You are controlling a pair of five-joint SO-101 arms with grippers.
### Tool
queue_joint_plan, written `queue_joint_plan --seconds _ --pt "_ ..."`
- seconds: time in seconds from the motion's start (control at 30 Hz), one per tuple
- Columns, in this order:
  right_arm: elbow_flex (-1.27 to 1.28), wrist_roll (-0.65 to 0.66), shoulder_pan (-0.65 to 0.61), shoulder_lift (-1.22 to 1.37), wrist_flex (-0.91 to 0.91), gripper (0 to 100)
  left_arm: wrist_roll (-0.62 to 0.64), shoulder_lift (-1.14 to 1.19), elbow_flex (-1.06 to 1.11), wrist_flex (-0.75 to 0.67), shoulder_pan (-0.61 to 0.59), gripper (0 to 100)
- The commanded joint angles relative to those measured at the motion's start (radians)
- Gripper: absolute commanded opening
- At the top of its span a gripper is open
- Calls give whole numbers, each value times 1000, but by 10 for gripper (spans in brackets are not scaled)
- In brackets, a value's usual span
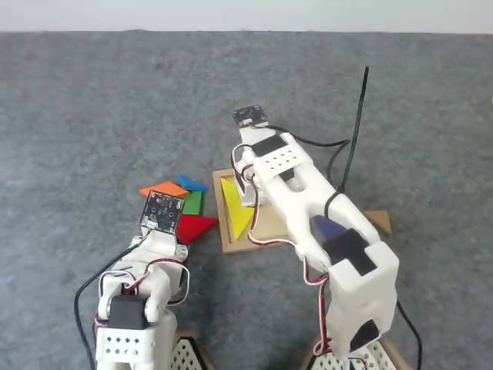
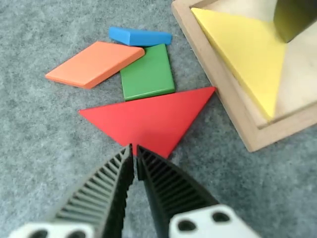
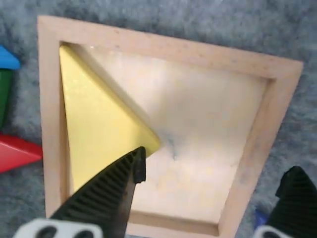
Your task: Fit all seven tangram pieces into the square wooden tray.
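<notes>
The square wooden tray [image 1: 239, 247] [image 3: 163, 44] lies mid-table with a yellow triangle [image 1: 235, 208] [image 3: 94, 129] flat in its left part. Left of it on the carpet lie a red triangle [image 2: 148, 119], a green square [image 2: 147, 74], an orange parallelogram [image 2: 94, 63] and a small blue triangle [image 2: 140, 36]. My left gripper [image 2: 133, 148] is shut, with its tips at the near edge of the red triangle and nothing between them. Above the tray's bare floor my right gripper [image 3: 215, 176] hangs open, one finger [image 3: 124, 183] over the yellow triangle.
Grey carpet [image 1: 92, 116] covers the table all around. A dark blue bit [image 3: 257, 218] shows just outside one tray corner, partly hidden. The right arm [image 1: 293, 185] stretches over the tray, and its finger [image 2: 297, 20] appears dark above the yellow triangle.
</notes>
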Motion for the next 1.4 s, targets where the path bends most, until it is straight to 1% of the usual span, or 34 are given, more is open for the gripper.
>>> queue_joint_plan --seconds 0.0,0.2,0.27,0.37,0.5,0.63,0.77,0.97,1.03,1.13,1.23,1.3,1.37 --pt "-46 6 -47 2 -12 406 9 -21 -8 5 -6 15" --pt "-44 5 -124 1 -10 406 9 -21 -8 5 -6 15" --pt "-48 5 -127 -1 -8 407 9 -21 -8 5 -6 15" --pt "-75 8 -119 -36 51 407 9 -21 -8 5 -6 15" --pt "-91 9 -97 -199 147 408 9 -21 -8 5 -6 15" --pt "0 29 -48 -441 170 408 9 -21 -8 5 -6 15" --pt "187 153 64 -685 107 407 9 -21 -8 5 -6 15" --pt "554 236 329 -980 77 406 9 -21 -8 5 -6 15" --pt "671 296 406 -1055 68 399 9 -21 -8 5 -6 15" --pt "845 379 532 -1165 -21 326 9 -21 -8 5 -6 15" --pt "1011 419 633 -1260 -130 248 11 -21 -8 5 2 15" --pt "1111 443 662 -1300 -185 199 9 -21 -8 5 15 15" --pt "1192 488 662 -1328 -220 165 6 -21 -8 5 20 15"
